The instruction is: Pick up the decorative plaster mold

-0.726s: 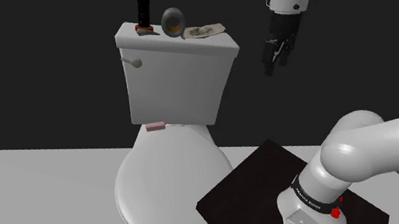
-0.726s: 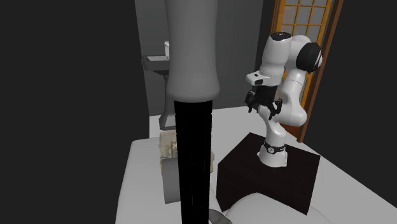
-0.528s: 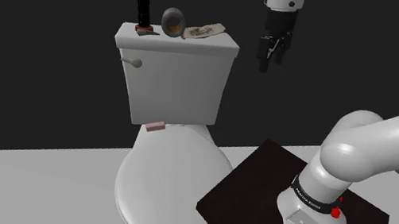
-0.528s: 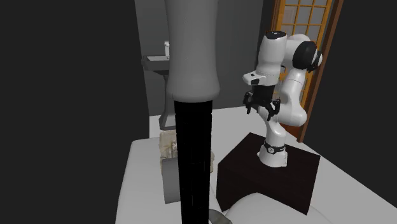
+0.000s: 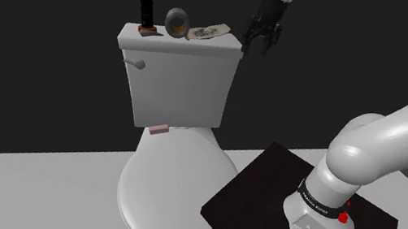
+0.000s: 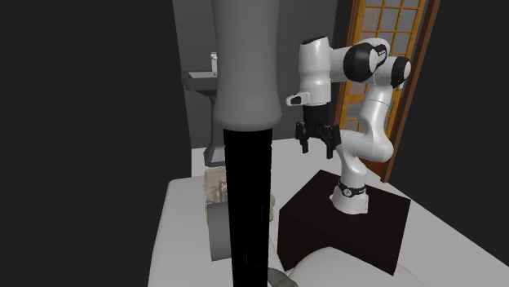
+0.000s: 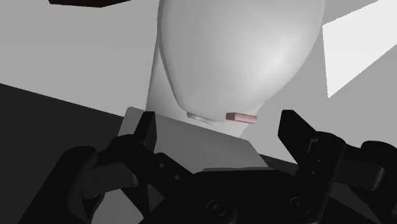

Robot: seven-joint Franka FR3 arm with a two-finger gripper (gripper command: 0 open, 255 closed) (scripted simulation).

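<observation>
The plaster mold [image 5: 209, 31] is a flat beige piece with relief. It lies on the white toilet tank lid [image 5: 221, 45] near the lid's right end in the shoulder view. In the second exterior view the mold [image 6: 217, 184] lies on the pale lid behind a thick pole. My black gripper [image 5: 257, 45] hangs open just off that end of the lid, about level with it and apart from the mold. From the wrist view the gripper [image 7: 221, 130] has its fingers [image 7: 147, 130] spread wide with nothing between them, above the tank's edge and the toilet seat lid [image 7: 242, 57].
A black pole on an orange base [image 5: 147, 11] and a round upright dish [image 5: 176, 22] stand on the tank beside the mold. A small pink piece [image 5: 158, 129] sits where the seat meets the tank. The dark stand [image 5: 262, 191] is below. A sink [image 6: 204, 77] and wooden door [image 6: 391, 33] stand behind.
The gripper has risen and swung to the shoulder view's left, from well beside the tank to close by the lid's right end. It stays open.
</observation>
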